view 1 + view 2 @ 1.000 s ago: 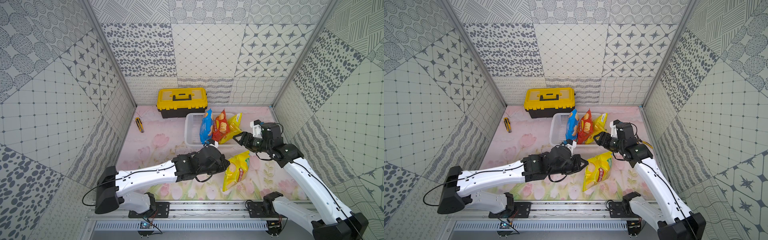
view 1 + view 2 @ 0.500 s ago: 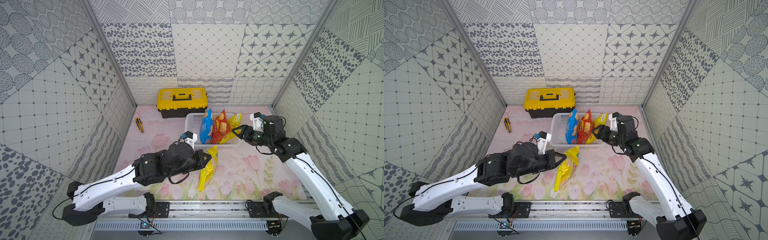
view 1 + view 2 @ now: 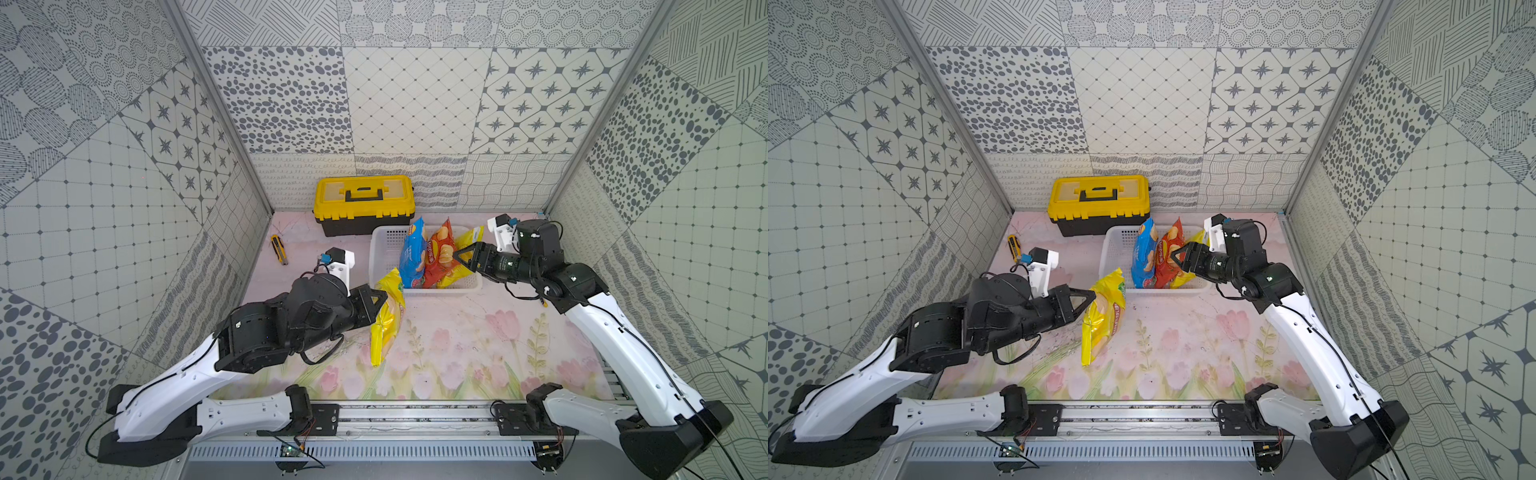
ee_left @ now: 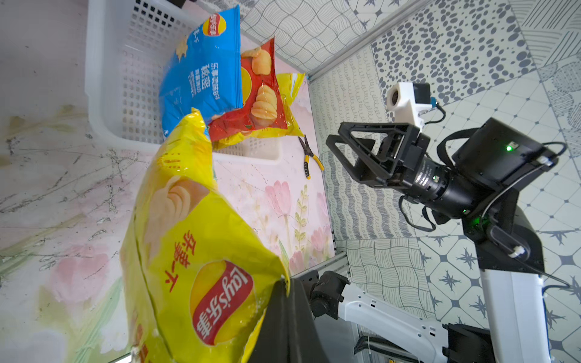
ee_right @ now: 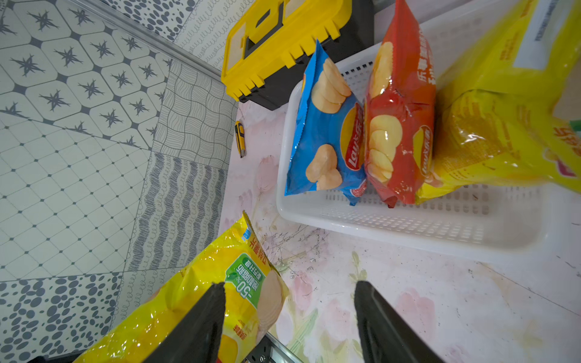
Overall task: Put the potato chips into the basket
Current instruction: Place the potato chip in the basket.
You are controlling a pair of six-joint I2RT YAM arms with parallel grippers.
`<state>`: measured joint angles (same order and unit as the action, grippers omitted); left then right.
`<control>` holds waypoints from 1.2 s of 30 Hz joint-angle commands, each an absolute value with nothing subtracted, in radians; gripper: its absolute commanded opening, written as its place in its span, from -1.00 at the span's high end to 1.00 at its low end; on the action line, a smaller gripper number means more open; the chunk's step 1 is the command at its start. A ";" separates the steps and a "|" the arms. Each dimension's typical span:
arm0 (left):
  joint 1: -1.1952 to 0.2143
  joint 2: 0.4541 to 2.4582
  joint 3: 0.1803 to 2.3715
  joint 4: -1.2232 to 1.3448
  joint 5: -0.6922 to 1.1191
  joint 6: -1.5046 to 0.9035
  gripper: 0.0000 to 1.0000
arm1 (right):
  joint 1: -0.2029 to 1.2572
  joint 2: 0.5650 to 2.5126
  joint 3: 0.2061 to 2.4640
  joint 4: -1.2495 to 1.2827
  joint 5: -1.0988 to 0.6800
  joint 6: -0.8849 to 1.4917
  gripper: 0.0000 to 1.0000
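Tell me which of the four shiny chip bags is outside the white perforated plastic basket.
The yellow crinkly bag pinched in the left gripper, in front of the white basket. The blue bag, red bag and second yellow bag stand inside it.

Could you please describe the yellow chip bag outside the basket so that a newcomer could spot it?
Find the white perforated plastic basket by the yellow-and-black toolbox. Just outside its near left corner, the left gripper pinches a shiny yellow chip bag; the other yellow bag stands inside.
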<state>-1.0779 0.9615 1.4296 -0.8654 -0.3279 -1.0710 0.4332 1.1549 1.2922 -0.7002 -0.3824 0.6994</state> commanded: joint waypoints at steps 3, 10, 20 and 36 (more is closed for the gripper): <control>-0.989 1.055 1.571 -0.925 -0.357 -0.906 1.00 | 0.482 1.197 1.363 -0.681 -0.396 0.678 -0.39; -0.841 1.163 1.670 -0.888 -0.215 -0.839 1.00 | 0.529 1.221 1.390 -0.681 -0.391 0.675 -0.38; -0.601 1.282 1.744 -0.831 0.052 -0.826 1.00 | 0.528 1.202 1.402 -0.685 -0.394 0.663 -0.40; -0.471 1.437 1.747 -0.717 0.251 -0.831 1.00 | 0.525 1.207 1.422 -0.685 -0.409 0.663 -0.40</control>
